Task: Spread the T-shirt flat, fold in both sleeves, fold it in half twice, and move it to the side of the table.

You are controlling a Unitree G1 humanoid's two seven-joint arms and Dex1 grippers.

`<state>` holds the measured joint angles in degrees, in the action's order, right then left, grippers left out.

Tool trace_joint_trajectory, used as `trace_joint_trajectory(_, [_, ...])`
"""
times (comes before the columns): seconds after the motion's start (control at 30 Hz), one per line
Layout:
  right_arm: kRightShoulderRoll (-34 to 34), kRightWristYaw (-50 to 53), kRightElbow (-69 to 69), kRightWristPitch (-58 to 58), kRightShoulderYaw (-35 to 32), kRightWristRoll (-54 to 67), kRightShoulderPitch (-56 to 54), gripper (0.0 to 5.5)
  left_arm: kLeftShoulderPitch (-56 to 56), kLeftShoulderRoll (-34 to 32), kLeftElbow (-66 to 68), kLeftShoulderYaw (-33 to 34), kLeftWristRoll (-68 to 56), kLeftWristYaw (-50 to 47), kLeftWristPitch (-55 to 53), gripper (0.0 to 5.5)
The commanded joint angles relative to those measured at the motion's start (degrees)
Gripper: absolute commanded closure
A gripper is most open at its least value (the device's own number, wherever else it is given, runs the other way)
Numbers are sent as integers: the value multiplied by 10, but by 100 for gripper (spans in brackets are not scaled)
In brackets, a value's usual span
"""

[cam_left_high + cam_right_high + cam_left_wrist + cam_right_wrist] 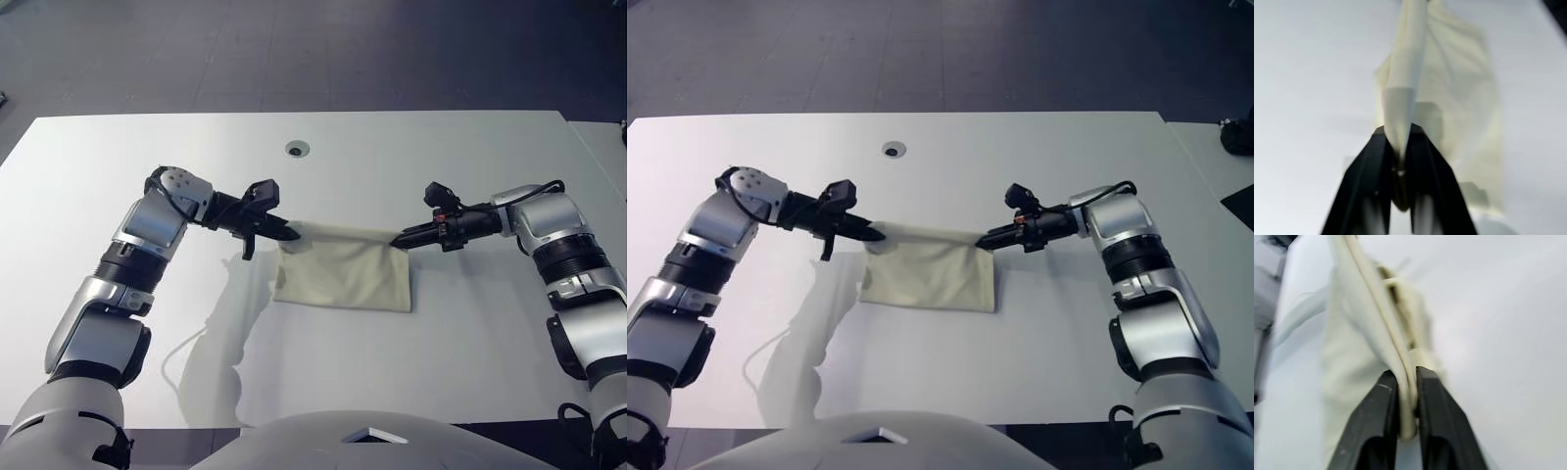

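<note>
The cream T-shirt point(343, 272) is a folded rectangle at the middle of the white table point(460, 157). Its far edge is lifted and stretched between both grippers, while its near edge rests on the tabletop. My left gripper point(290, 235) is shut on the far left corner. My right gripper point(398, 239) is shut on the far right corner. In the left wrist view the black fingers point(1376, 181) pinch a taut fold of T-shirt point(1405, 73). In the right wrist view the fingers point(1381, 416) clamp layered T-shirt point(1366, 333) edges.
A small round grommet hole point(296, 149) sits in the table beyond the shirt. Bare tabletop lies on all sides of the cloth. Dark floor surrounds the table, and a second table edge point(607, 147) shows at the far right.
</note>
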<state>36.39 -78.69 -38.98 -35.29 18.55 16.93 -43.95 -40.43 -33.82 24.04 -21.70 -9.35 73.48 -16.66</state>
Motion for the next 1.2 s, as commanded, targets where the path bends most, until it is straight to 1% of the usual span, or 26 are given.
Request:
trace_joint_trajectory(0.03, [-23,92,-8,26,-72,-2,-28,425,-26,10,36,31,35,-61,40,426])
trace_joint_trajectory(0.13, [-35,180,58,44,-126,0,-4,372,-26,2,33,58,54,-115,58,369])
trace_joint_trajectory(0.23, [-58,213,188,9,-152,37,40,324,-13,-2,6,102,60,-186,49,320])
trace_joint_trajectory(0.3, [-72,193,289,-6,-125,60,81,301,7,-2,-17,126,65,-231,40,295])
trace_joint_trajectory(0.37, [-92,183,321,15,-85,49,103,271,29,7,-40,150,61,-274,23,265])
trace_joint_trajectory(0.43, [-117,169,294,48,-61,37,103,238,52,18,-73,172,49,-304,-1,230])
trace_joint_trajectory(0.5, [-137,139,237,80,-49,33,92,202,70,30,-108,182,39,-321,-24,193])
trace_joint_trajectory(0.57, [-148,109,177,107,-41,27,84,172,72,40,-123,182,32,-324,-39,162])
trace_joint_trajectory(0.6, [-151,95,152,121,-38,22,81,165,73,43,-128,181,31,-324,-44,155])
trace_joint_trajectory(0.67, [-152,71,114,144,-32,12,85,131,65,49,-119,175,35,-321,-45,119])
trace_joint_trajectory(0.77, [-146,29,101,162,-23,4,103,79,50,50,-103,170,41,-319,-42,65])
trace_joint_trajectory(0.8, [-144,22,105,167,-21,2,111,70,43,52,-94,169,42,-318,-39,55])
trace_joint_trajectory(0.87, [-143,17,102,187,-17,-12,123,30,33,54,-81,170,45,-320,-34,13])
trace_joint_trajectory(0.93, [-147,51,56,236,-5,-55,128,13,26,56,-72,172,46,-327,-29,10])
trace_joint_trajectory(1.1, [-138,185,-110,363,40,-183,150,13,13,55,-76,193,53,-364,-17,10])
trace_joint_trajectory(1.2, [-121,261,-182,399,42,-211,171,13,13,50,-93,203,54,-380,-19,10])
